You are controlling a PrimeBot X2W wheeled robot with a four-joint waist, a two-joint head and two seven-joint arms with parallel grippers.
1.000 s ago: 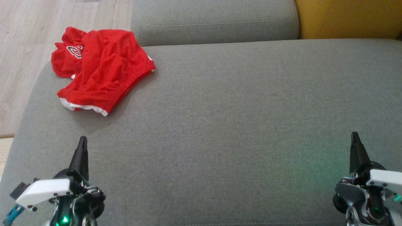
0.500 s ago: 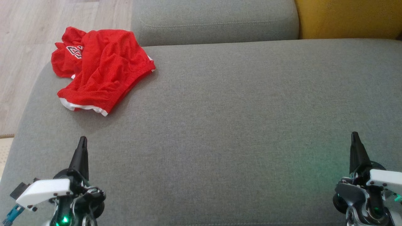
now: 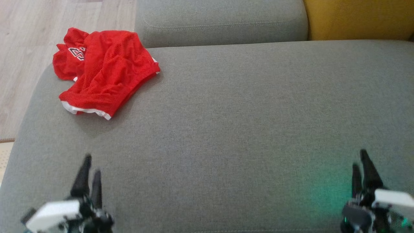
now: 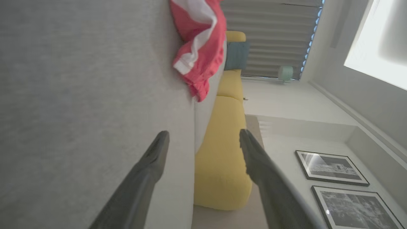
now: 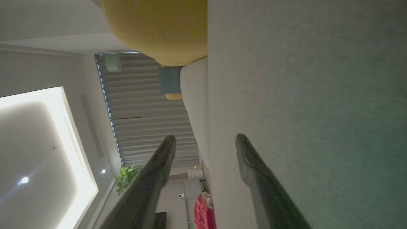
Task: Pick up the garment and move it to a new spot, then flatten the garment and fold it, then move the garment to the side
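We record: garment (image 3: 106, 71) is red open-mesh cloth with white trim; sofa seat (image 3: 242, 113) is grey, matt, finely woven fabric; floor (image 3: 19, 48) looks like pale wood planks.

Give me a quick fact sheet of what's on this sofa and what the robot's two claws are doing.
surface: grey sofa seat
garment: red jersey, crumpled, white trim, far left corner of the seat
left gripper: open, empty, near left, apart from the jersey
right gripper: open, empty, near right
progress: jersey not yet picked up
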